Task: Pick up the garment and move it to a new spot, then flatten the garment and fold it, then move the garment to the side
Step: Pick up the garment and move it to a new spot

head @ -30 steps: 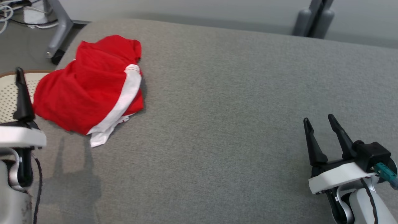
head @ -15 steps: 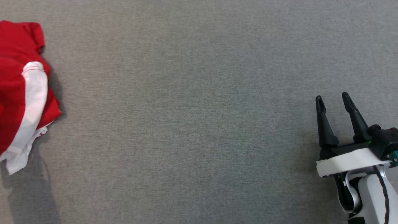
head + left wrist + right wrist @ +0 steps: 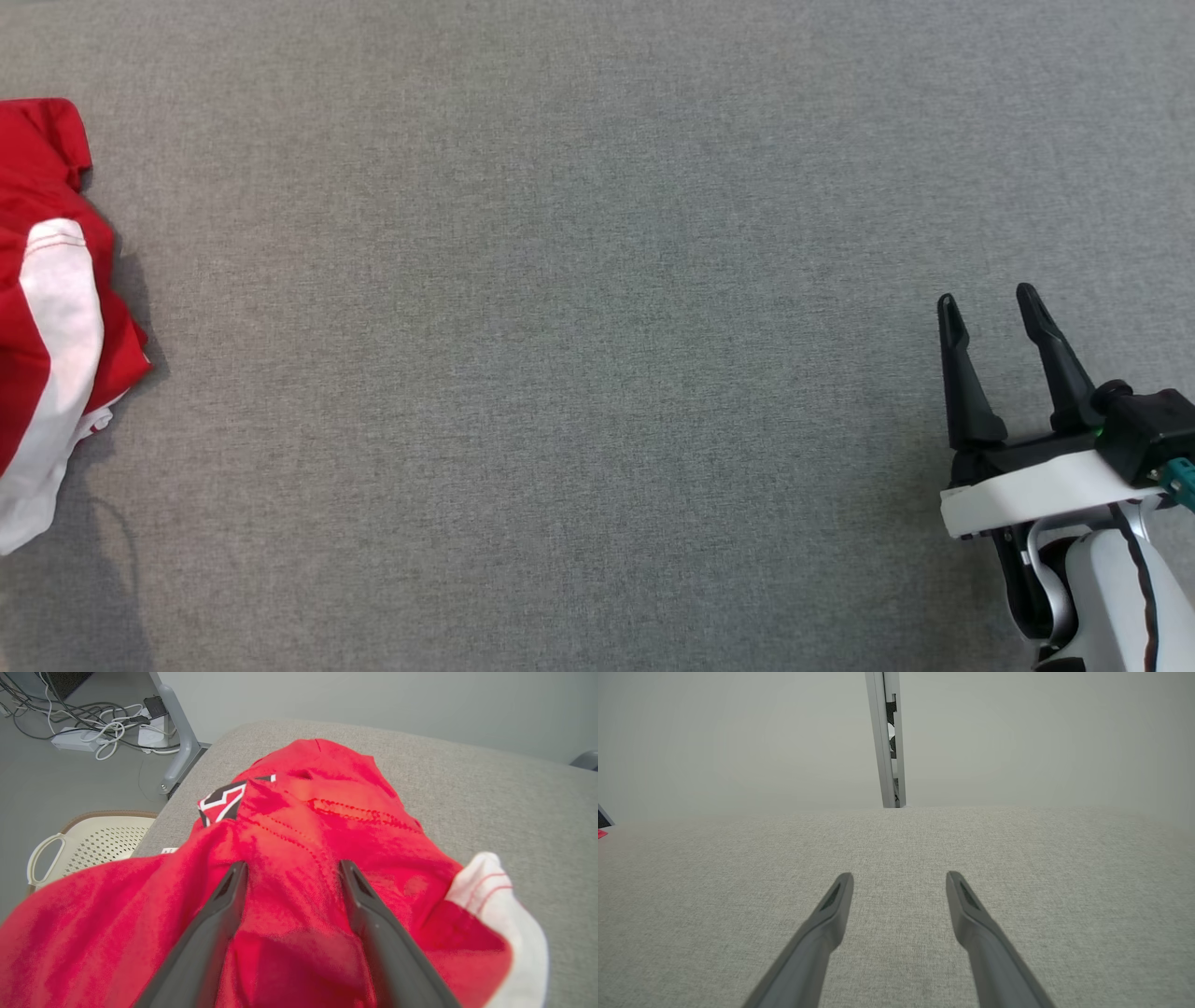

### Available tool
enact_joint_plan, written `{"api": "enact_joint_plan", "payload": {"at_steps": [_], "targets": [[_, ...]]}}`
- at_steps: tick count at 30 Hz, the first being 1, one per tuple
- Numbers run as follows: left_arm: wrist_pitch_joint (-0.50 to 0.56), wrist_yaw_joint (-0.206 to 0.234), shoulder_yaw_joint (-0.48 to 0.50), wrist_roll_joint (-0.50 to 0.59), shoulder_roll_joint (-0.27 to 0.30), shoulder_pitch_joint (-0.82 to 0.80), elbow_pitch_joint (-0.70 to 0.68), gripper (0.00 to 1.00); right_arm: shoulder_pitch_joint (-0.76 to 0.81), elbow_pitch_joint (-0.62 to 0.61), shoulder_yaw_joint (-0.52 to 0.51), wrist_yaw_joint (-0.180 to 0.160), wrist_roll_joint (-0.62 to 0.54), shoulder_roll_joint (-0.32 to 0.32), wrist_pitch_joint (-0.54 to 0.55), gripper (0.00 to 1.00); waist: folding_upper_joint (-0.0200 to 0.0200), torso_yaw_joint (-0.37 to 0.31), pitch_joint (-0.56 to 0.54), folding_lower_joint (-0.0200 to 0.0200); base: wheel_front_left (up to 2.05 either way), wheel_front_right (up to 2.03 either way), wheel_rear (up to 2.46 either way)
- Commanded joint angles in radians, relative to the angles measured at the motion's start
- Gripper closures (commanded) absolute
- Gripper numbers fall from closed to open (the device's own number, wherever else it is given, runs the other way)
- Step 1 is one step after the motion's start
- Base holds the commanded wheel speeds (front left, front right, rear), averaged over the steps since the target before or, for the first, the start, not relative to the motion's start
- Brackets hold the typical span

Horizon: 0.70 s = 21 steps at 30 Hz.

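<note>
**Desk:** Where's the garment?

**Operator:** I've got the garment (image 3: pixel 47 308) at the far left edge of my head view. It's a crumpled red heap with a broad white band down it, lying on the grey padded surface (image 3: pixel 597 327). Part of it runs off the edge of the picture. In the left wrist view the garment (image 3: pixel 303 812) is bunched up near a corner of the surface, with a black-and-white patch on its far side and a white hem at the right.

**Desk:** And the left gripper?

**Operator:** My left gripper (image 3: pixel 293 864) is right over the heap with its fingers spread wide and red cloth showing between and around them. Nothing is pinched. I cannot tell whether the fingertips touch the fabric or hang just above it.

**Desk:** The right one?

**Operator:** The right gripper (image 3: pixel 987 295) is at the lower right of the head view, well apart from the garment, with its fingers parted and empty. The right wrist view shows the right gripper (image 3: pixel 899 876) above bare grey cloth.

**Desk:** Anything around the edges?

**Operator:** Off the surface beside the garment, a pale perforated basket (image 3: pixel 93 844) sits on the floor (image 3: pixel 46 779). Farther off there's a metal leg (image 3: pixel 180 742) and a tangle of cables (image 3: pixel 93 718). Past the far edge on my right side stands a slim grey post (image 3: pixel 887 742).
</note>
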Motion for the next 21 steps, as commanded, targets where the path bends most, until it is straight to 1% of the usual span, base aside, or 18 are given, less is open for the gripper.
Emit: {"api": "enact_joint_plan", "payload": {"at_steps": [1, 4, 5, 6, 7, 8, 11, 16, 18, 21], "targets": [[0.014, 0.004, -0.002, -0.010, 0.000, 0.010, 0.002, 0.00, 0.007, 0.004, 0.003, 0.002, -0.005, -0.001, -0.005, 0.00, 0.0000, -0.004, -0.005, 0.0000, 0.00, 0.00, 0.00], [0.041, 0.006, -0.005, -0.022, -0.011, 0.022, 0.013, 0.00, 0.009, 0.006, 0.006, 0.002, 0.000, 0.000, -0.005, 0.00, 0.0000, -0.010, -0.011, 0.0000, 0.00, 0.00, 0.00], [0.039, 0.007, -0.003, -0.027, -0.017, 0.027, 0.018, 0.10, 0.010, 0.006, 0.007, 0.002, 0.000, 0.000, -0.005, 0.00, 0.0000, -0.012, -0.012, 0.0000, 0.00, 0.00, 0.00], [0.035, 0.011, -0.002, -0.028, -0.020, 0.033, 0.026, 0.25, 0.010, 0.007, 0.008, 0.002, 0.001, 0.000, -0.005, 0.00, 0.0000, -0.014, -0.014, 0.0000, 0.00, 0.00, 0.00], [0.031, 0.013, -0.003, -0.028, -0.023, 0.038, 0.039, 0.90, 0.010, 0.008, 0.007, 0.002, 0.002, 0.001, -0.005, 0.00, 0.0000, -0.016, -0.016, 0.0000, 0.00, 0.00, 0.00], [0.026, 0.011, -0.006, -0.028, -0.026, 0.040, 0.049, 1.00, 0.009, 0.009, 0.008, 0.002, 0.003, 0.001, -0.005, 0.00, 0.0000, -0.017, -0.019, 0.0000, 0.00, 0.00, 0.00], [-0.001, 0.006, -0.004, -0.031, -0.030, 0.036, 0.060, 1.00, 0.011, 0.010, 0.005, 0.002, 0.006, -0.001, -0.005, 0.00, 0.0000, -0.018, -0.026, 0.0000, 0.00, 0.00, 0.00], [-0.186, 0.017, 0.000, 0.014, -0.012, 0.005, 0.043, 1.00, 0.024, 0.008, -0.005, 0.002, 0.001, 0.004, -0.005, 0.00, 0.0000, -0.008, -0.052, 0.0000, 0.00, 0.00, 0.00], [-0.257, 0.012, 0.002, 0.018, -0.015, -0.011, 0.022, 1.00, 0.028, 0.007, -0.008, 0.002, 0.003, 0.006, -0.005, 0.00, 0.0000, 0.000, -0.067, 0.0000, 0.00, 0.00, 0.00], [-0.332, 0.004, -0.001, 0.030, -0.008, -0.037, -0.022, 1.00, 0.040, 0.012, -0.012, 0.002, 0.008, 0.010, -0.005, 0.00, 0.0000, 0.011, -0.092, 0.0000, 0.00, 0.00, 0.00]]}}
